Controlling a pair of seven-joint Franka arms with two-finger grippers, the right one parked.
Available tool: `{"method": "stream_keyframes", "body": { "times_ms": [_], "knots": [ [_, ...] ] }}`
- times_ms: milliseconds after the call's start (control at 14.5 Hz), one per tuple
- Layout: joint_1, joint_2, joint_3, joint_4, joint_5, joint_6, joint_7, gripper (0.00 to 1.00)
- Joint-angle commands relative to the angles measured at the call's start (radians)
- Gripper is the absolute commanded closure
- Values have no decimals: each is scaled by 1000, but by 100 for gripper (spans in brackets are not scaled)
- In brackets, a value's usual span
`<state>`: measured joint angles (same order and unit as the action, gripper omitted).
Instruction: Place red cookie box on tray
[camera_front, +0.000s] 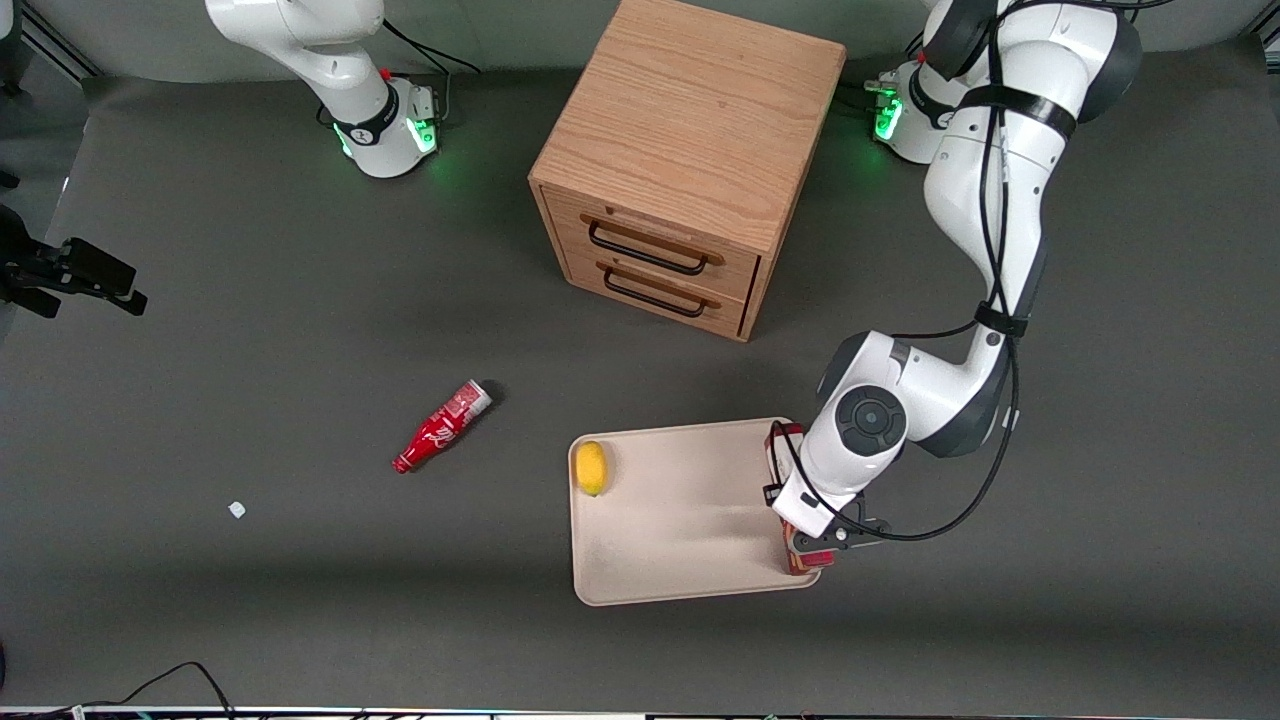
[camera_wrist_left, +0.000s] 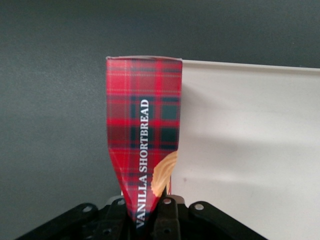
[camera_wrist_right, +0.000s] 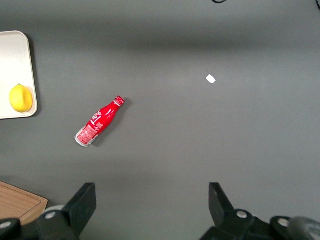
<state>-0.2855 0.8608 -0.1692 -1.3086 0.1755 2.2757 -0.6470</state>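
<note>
— Slim red plaid cookie box (camera_wrist_left: 144, 135) is pinched by the pincer (camera_front: 812, 548) over the cream-beige rectangular tray's (camera_front: 690, 560) edge.

— Yellow lemon (camera_front: 592, 467) is seen on it; red soda bottle (camera_front: 441, 426) lies on the counter.

A big dark gray mat (camera_front: 300, 330) covers the table. A wooden cabinet (camera_front: 690, 150) with two drawers and dark handles stands on it. Soft light makes blurry shadows on the mat.
</note>
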Motion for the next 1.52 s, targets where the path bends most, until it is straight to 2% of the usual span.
{"method": "stream_keyframes", "body": {
  "times_ms": [0,69,207,345,759,966,1034,1172,1448],
  "knots": [
    [-21,15,19,31,15,-2,-29,100],
    [-23,15,19,31,15,-2,-39,94],
    [-21,14,19,28,21,-2,-26,0],
    [-20,10,19,25,48,17,-37,0],
    [11,-72,11,19,13,1,-39,0],
    [64,-205,-6,-79,-10,-45,-23,0],
    [83,-251,-13,-98,-37,-92,10,0],
    [126,-337,-13,-112,-105,-227,96,0],
    [248,-616,-13,-225,-119,-477,265,0]
  ]
}}
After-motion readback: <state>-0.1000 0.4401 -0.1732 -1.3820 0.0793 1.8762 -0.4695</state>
